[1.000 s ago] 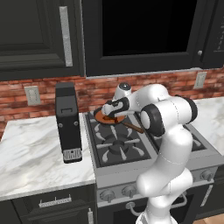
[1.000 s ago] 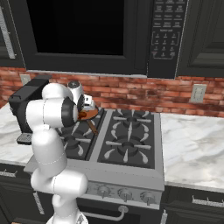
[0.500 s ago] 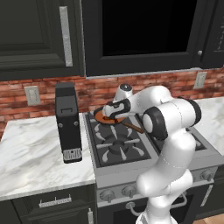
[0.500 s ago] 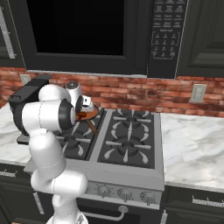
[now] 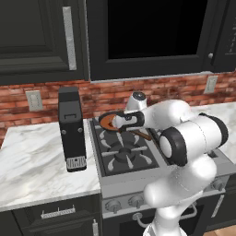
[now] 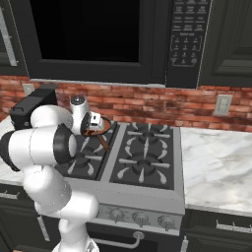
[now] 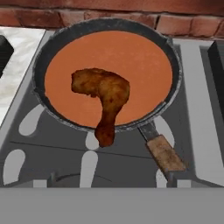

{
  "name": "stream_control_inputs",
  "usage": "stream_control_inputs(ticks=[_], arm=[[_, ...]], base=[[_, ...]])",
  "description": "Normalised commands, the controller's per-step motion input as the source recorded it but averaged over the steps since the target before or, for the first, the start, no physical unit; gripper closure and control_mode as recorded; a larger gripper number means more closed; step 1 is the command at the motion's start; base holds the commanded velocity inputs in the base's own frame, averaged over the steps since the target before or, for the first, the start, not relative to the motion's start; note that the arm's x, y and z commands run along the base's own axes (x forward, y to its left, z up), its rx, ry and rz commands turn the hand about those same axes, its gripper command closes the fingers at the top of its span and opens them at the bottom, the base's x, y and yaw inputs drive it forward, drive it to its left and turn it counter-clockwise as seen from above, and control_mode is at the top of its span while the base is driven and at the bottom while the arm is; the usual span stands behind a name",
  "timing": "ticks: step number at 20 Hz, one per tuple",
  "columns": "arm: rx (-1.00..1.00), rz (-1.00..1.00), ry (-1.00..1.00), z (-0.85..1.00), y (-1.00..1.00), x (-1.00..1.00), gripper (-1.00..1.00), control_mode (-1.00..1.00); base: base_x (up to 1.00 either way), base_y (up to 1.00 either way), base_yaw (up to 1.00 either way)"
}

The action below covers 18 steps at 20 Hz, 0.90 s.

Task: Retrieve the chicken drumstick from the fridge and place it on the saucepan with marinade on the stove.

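The chicken drumstick (image 7: pixel 105 98) lies released in front of the hand camera in the saucepan with marinade (image 7: pixel 107 72), its thick meaty end in the orange-brown sauce and its thin bone end pointing toward 6 o'clock, past the pan's near rim. The end effector (image 5: pixel 120 121) hovers above the pan at the back left burner of the stove (image 5: pixel 133 159); its fingertips are not clamped on the meat. The pan's handle (image 7: pixel 162 151) runs off toward 5 o'clock across the grate. The drumstick looks light, somewhat soft and probably greasy, so a hold across the thick middle seems safer than at the narrow bone end, where it could swing or slip. A dark appliance (image 5: pixel 72 129) stands on the marble surface (image 5: pixel 32 170) at 9 o'clock of the stove.
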Motion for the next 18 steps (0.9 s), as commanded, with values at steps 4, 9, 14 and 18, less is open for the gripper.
stream_control_inputs(ticks=[4,9,14,18], arm=[[0.0,0.0,0.0,0.34,-0.13,-0.59,-1.0,-1.0],[0.0,0.0,0.01,0.56,-0.01,-0.51,-1.0,-1.0],[0.0,-0.02,0.07,0.68,0.0,-0.51,-1.0,-1.0],[0.0,-0.02,0.09,0.69,0.0,-0.6,-1.0,-1.0]], base=[[0.0,0.0,0.0],[0.0,0.0,0.0],[0.0,0.0,0.0],[0.0,0.0,0.0]])
